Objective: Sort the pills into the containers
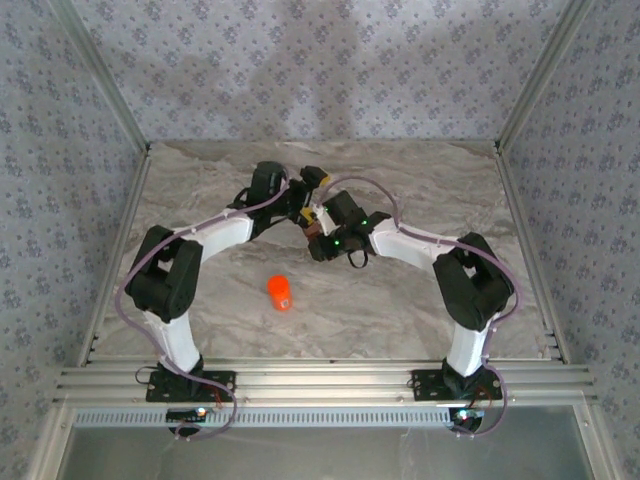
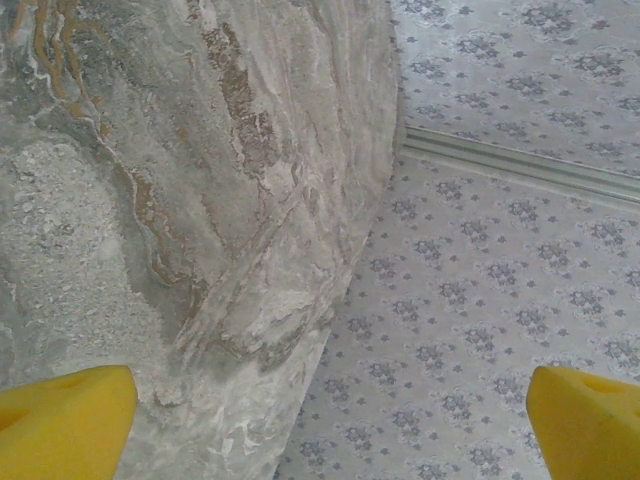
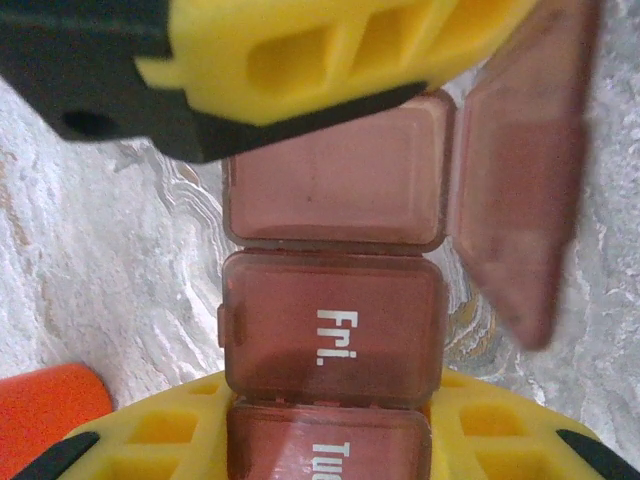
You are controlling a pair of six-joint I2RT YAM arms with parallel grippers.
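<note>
A grey marbled tabletop point(image 1: 400, 300) sits inside patterned walls. Two white and black arms reach from the near edge and meet near the middle of the far half. A bright orange bottle point(image 1: 281, 292) stands upright and alone nearer the arms' bases, well apart from both sets of jaws.

The containers point(image 3: 335, 325), a dark reddish-brown strip of joined square compartments, lie where the two arms meet. The right gripper point(image 3: 330, 445) has its yellow jaws pinching the strip from both sides at the end compartment marked "Tue". The strip is raised off the tabletop.

The left gripper point(image 2: 325, 425) has its jaws spread wide, with nothing between them. Its wrist view looks past the tabletop's edge onto the wall. One yellow finger point(image 3: 330, 50), seemingly the left arm's, hangs just over the far compartment in the right wrist view.

That far compartment's lid point(image 3: 520, 190) is swung open to one side. The middle lid, marked "Fri.", is closed. No pills can be seen.

The step in hand looks like opening lids while the right arm steadies the strip. To do it well, the right pinch should hold firm and level. The left finger should catch the small lip of the "Fri." lid and lift gently, without twisting the strip out of the grip.
</note>
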